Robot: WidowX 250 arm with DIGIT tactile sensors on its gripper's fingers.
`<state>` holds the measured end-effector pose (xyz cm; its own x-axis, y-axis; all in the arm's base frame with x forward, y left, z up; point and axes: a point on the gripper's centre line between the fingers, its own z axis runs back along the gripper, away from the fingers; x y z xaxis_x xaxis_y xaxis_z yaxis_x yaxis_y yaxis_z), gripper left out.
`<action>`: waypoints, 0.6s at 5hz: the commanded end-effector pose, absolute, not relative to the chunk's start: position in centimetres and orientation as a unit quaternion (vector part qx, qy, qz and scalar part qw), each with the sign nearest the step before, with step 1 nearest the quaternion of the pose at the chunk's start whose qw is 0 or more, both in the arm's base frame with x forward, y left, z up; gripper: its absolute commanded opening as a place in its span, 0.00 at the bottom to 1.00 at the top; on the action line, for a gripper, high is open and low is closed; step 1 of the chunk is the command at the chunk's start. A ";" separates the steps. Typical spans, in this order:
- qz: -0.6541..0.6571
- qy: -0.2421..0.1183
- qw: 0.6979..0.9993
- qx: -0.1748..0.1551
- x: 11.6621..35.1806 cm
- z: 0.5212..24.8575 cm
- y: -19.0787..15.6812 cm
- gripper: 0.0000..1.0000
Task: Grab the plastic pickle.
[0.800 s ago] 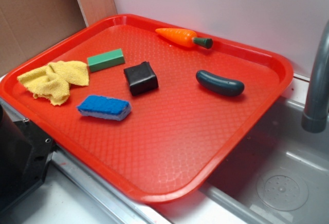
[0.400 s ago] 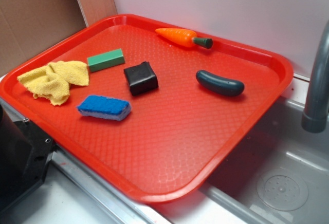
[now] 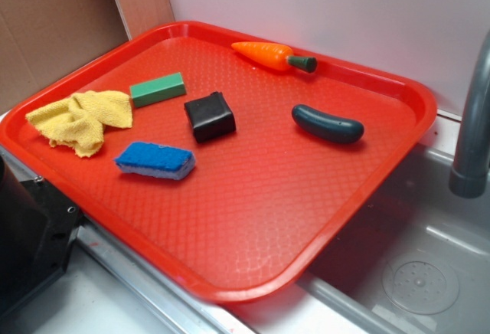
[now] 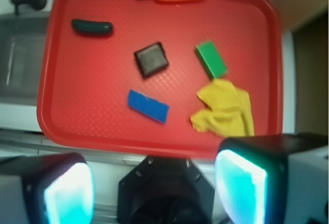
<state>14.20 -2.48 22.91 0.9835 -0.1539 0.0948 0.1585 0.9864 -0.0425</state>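
Pickle [image 3: 328,123] lies flat on my red tray [image 3: 253,227], toward the sink-side edge, well apart from the other toys; nothing touches it. Carrot [image 3: 273,55] sits by the tray's far rim. Black block [image 3: 209,116] at centre, green block [image 3: 158,89], blue sponge [image 3: 155,160] and yellow cloth [image 3: 81,119] beside it or nearer me. Gripper [image 4: 154,185]: my wrist view shows both fingers spread wide apart, empty, off the tray's near edge.

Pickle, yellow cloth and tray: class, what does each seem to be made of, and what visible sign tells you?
Pickle: likely hard plastic, dark green, smooth, with a glossy highlight.
Yellow cloth: soft fabric, matte, crumpled into folds.
Tray: probably moulded plastic, red, with a fine textured surface and a smooth raised rim.
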 end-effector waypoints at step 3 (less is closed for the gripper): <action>-0.460 -0.136 0.875 -0.062 23.6 15.9 -8.2 1.00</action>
<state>24.02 -7.15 14.87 0.5600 -0.7813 0.2756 0.8144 0.5803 -0.0096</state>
